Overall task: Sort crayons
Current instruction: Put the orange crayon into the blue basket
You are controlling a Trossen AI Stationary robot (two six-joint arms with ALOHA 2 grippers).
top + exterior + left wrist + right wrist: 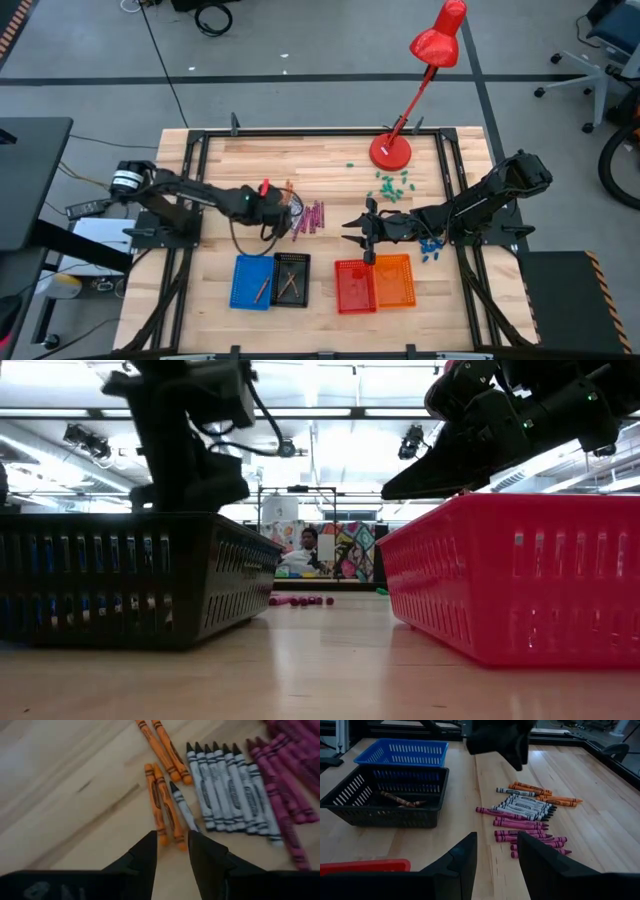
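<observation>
Just above the crayons [225, 785] on the counter [320, 300], beyond the black basket [291, 279], the left gripper [171, 851] hovers with its fingers parted a little and nothing between them. Its tips point at a pair of orange crayons [162, 802] lying side by side, with a grey crayon [182, 806] slanting in just beside them. The step in hand looks like picking one stick from this cluster. To do it well, the gripper should probably straddle a single crayon across its width, near the middle, and keep clear of the neighbour touching it, or two may lift together. The grey row and the purple crayons [290, 780] lie nearer to the black basket. The right gripper [495, 852] waits just beyond the red basket [352, 287], fingers apart and empty
</observation>
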